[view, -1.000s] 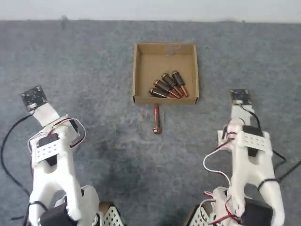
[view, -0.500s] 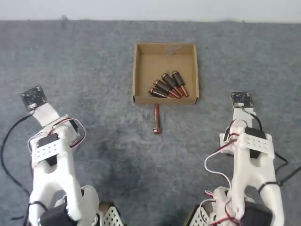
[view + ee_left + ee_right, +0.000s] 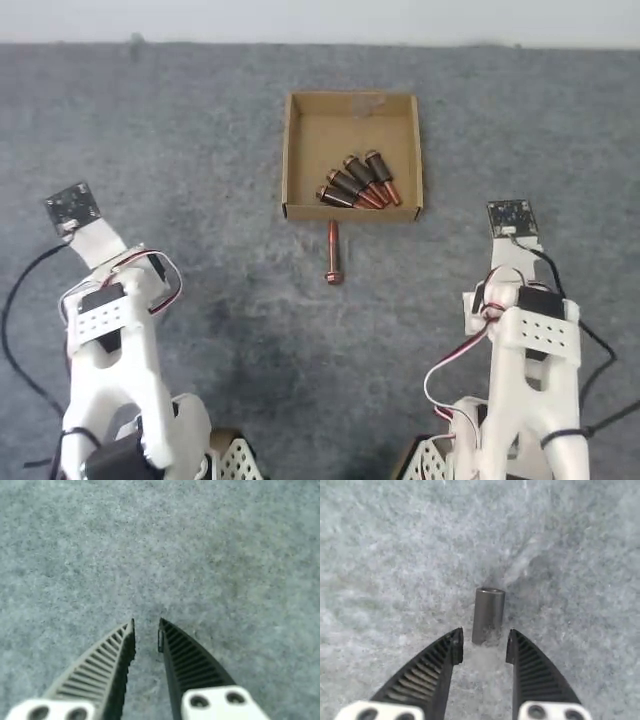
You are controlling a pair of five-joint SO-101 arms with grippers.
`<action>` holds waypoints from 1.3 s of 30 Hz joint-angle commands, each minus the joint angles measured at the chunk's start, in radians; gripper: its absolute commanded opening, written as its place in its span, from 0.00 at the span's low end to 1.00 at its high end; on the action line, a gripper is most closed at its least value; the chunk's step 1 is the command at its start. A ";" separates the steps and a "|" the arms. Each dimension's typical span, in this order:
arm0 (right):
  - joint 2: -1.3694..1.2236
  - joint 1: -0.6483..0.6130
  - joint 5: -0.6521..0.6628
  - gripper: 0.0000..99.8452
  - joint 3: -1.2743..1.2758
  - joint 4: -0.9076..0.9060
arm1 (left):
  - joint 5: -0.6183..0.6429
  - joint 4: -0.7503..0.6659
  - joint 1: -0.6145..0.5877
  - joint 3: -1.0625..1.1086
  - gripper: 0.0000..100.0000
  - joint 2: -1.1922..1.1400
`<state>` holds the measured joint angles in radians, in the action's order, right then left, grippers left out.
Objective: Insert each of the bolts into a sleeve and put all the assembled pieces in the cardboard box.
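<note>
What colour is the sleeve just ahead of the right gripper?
Dark grey, unpatterned. The sleeve shows best in the right wrist view.

High view top-down, wrist views close, downwd

No text, number, label or sign can be read anywhere in these views, and nothing legible stands on the cardboard box (image 3: 300, 150).
</note>
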<state>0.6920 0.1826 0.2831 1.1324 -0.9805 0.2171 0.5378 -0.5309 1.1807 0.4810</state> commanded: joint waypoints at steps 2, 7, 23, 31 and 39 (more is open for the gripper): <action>0.036 -0.010 0.014 0.13 0.000 0.061 | -0.014 0.020 -0.017 -0.062 0.08 0.008; 0.035 -0.010 0.015 0.13 0.040 0.165 | -0.026 0.020 -0.017 -0.064 0.08 0.008; -0.246 -0.004 0.038 0.12 -0.071 0.208 | -0.041 0.018 0.002 -0.067 0.08 0.005; -0.351 -0.005 0.043 0.12 -0.150 0.151 | -0.041 0.018 0.000 -0.067 0.08 0.006; -0.526 -0.004 0.043 0.10 -0.293 0.061 | -0.041 0.017 0.000 -0.067 0.08 0.006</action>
<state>0.2087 0.1826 0.3046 0.9160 -0.8945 0.1803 0.5501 -0.5370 1.1807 0.4810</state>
